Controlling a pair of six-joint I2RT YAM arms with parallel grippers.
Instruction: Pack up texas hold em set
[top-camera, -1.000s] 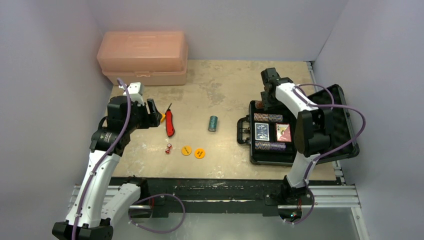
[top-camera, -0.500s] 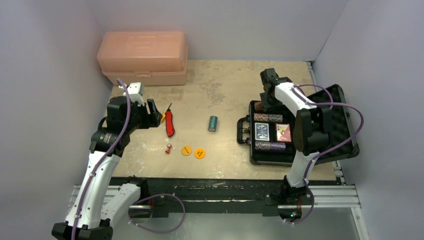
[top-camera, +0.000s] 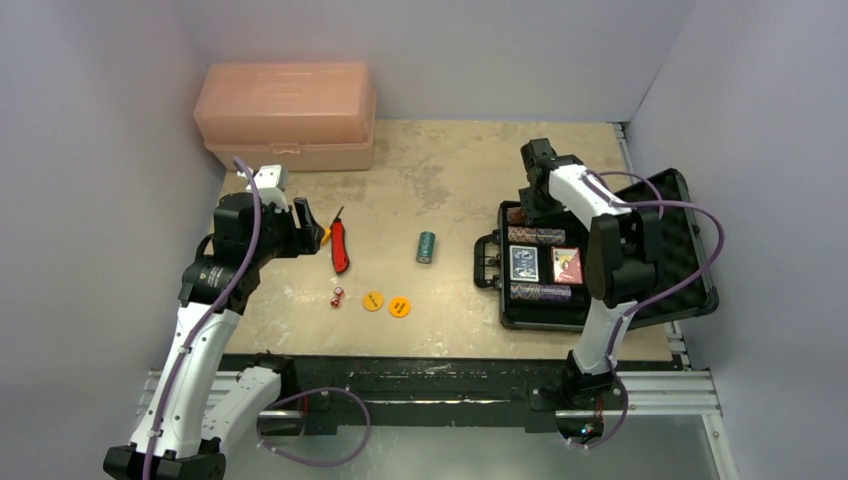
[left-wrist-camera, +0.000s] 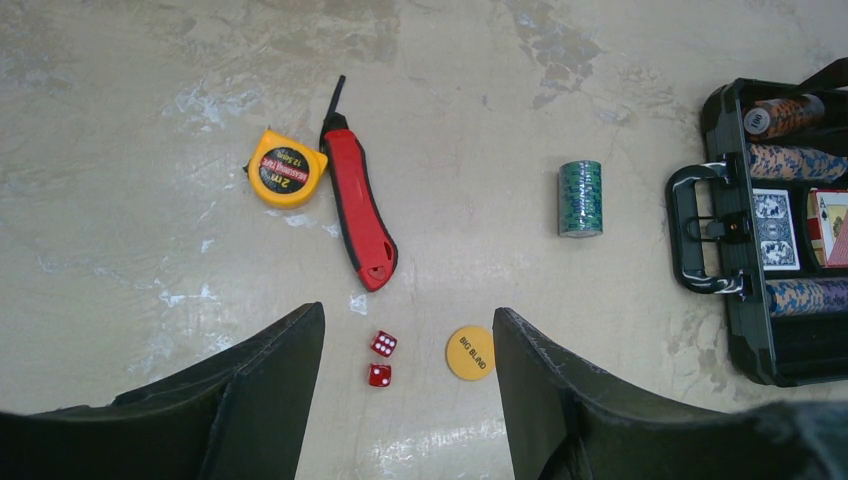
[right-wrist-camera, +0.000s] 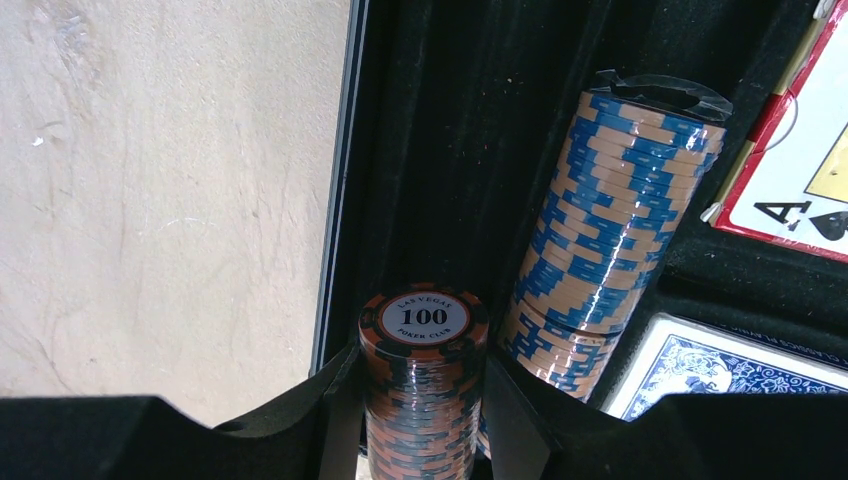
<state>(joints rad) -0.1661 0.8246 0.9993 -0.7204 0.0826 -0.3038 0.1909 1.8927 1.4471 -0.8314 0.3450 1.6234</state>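
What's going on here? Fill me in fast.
A robot is packing a poker set. The right end effector grips a stack of orange chips inside the open black case, beside a blue stack and two card decks. The left end effector hangs open above the table, where the dice, two orange discs and a green chip roll are not yet packed.

BIG BLIND on orange disc, LAS VEGAS 100 POKER CLUB on chip stack, 2m on tape measure, A on red deck
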